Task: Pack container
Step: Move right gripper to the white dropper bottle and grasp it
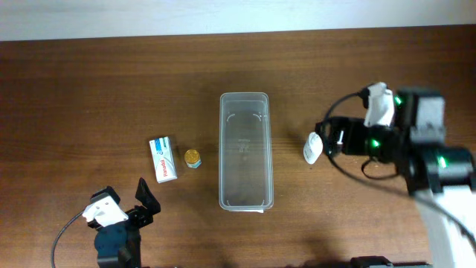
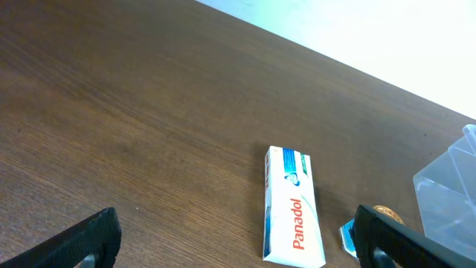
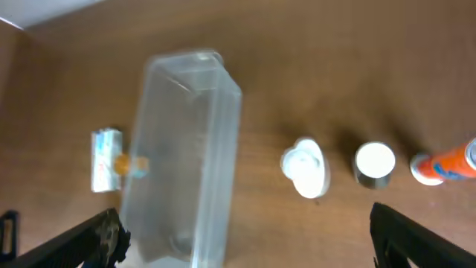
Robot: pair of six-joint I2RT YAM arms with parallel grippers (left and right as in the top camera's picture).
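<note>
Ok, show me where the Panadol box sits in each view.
Overhead: Panadol box left of centre, left of the container.
Left wrist: lower middle; container corner at the right edge.
Right wrist: blurred, at far left, left of the container.
Shared landmark: the container, always right of the box.

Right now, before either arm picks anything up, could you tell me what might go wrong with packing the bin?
The white bottle, capped jar and orange tube sit close together near the open right tool; closing on one may knock a neighbour.
The bin is narrow, so an off-centre release could catch its rim.
The small gold-capped bottle stands beside the box; the left tool reaching for either might push the other.
</note>
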